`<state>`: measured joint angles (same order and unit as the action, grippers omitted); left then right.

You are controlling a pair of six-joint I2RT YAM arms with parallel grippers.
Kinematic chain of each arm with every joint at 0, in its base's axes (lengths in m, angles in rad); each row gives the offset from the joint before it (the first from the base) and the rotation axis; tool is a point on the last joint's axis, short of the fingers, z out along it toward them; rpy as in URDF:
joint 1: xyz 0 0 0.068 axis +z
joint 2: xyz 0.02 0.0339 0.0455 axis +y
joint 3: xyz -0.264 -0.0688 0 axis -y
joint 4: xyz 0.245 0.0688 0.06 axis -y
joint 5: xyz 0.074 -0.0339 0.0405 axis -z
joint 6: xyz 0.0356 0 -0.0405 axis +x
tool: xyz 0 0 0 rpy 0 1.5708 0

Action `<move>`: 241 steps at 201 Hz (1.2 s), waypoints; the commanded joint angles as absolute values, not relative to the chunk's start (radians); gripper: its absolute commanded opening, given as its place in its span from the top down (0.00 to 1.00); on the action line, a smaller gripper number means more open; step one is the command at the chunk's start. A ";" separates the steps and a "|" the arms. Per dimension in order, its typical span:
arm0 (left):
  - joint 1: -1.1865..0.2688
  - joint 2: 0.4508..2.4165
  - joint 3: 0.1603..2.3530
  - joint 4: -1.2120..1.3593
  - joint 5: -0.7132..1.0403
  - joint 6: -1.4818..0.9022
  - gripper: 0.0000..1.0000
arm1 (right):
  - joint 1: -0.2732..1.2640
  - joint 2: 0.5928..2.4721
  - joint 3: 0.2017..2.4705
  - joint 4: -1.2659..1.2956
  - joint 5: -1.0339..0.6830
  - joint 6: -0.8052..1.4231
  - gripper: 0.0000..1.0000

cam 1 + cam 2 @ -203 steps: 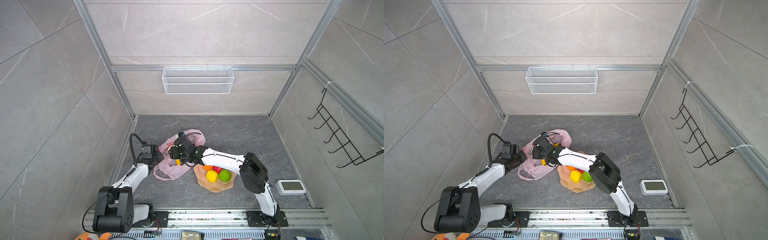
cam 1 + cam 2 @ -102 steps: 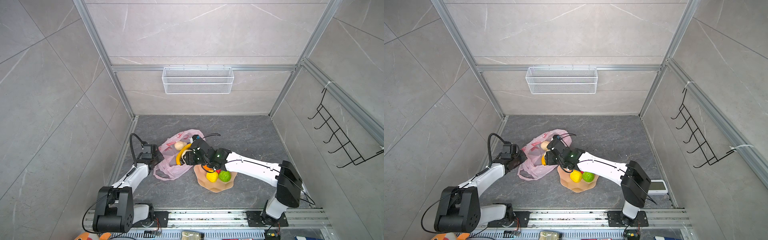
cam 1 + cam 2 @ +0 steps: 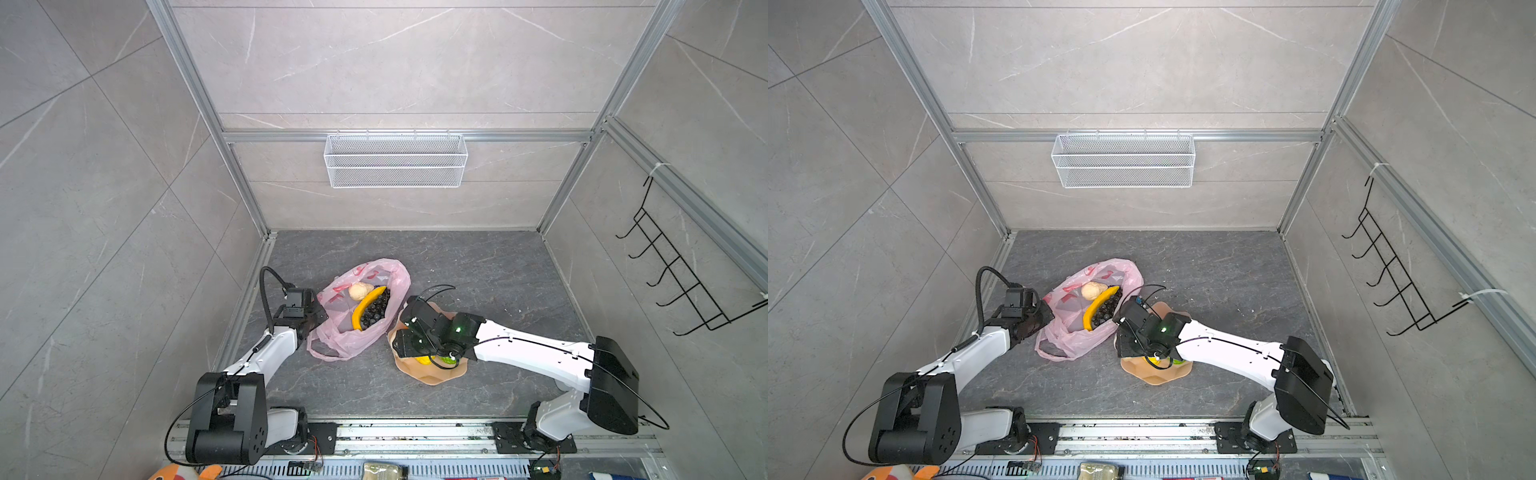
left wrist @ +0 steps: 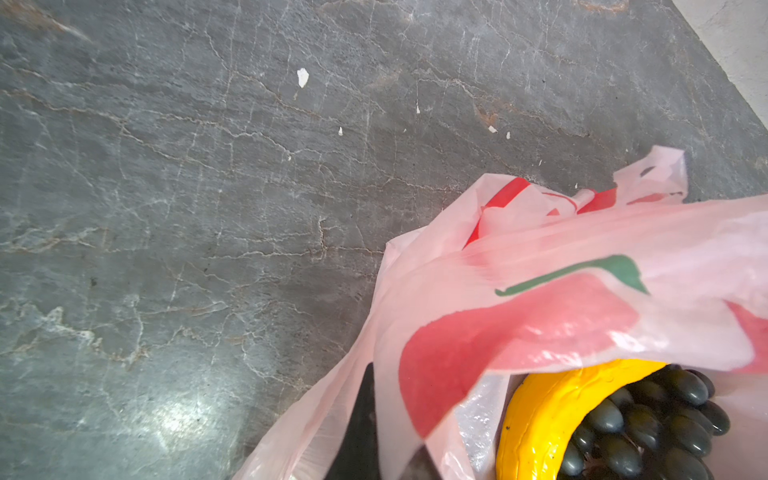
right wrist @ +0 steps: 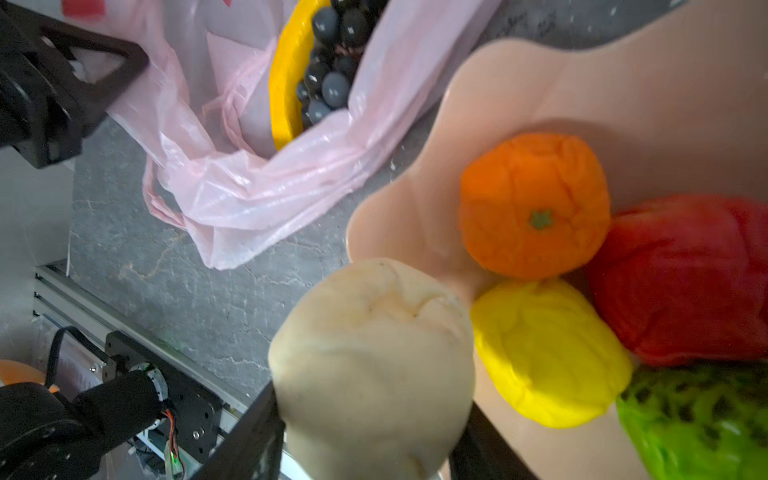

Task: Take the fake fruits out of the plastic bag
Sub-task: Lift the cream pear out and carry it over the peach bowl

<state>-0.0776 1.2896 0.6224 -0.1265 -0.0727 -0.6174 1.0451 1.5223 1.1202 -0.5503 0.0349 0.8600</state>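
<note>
The plastic bag, left-centre on the worktop, holds banana, grape bunch and beige fruit. The plate to its right carries tangerine, red fruit, yellow fruit and green fruit. Left tool pinches the bag's left rim; right tool pinches a second beige fruit above the plate.

The plastic bag is thin, crinkled, shiny translucent film, the banana and grapes glossy smooth plastic, the tangerine and beige fruit matt and wrinkled, the plate smooth and matt, the counter matt veined stone.
</note>
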 commanded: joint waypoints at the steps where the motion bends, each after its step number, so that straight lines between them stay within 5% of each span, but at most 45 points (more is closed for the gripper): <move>1: -0.075 1.296 0.658 -0.112 -0.070 -0.596 1.00 | 1.059 1.499 1.087 -0.594 0.015 0.936 0.42; 241: -0.075 1.280 0.660 -0.124 -0.077 -0.594 1.00 | 1.052 1.886 1.606 -1.143 0.136 0.446 0.41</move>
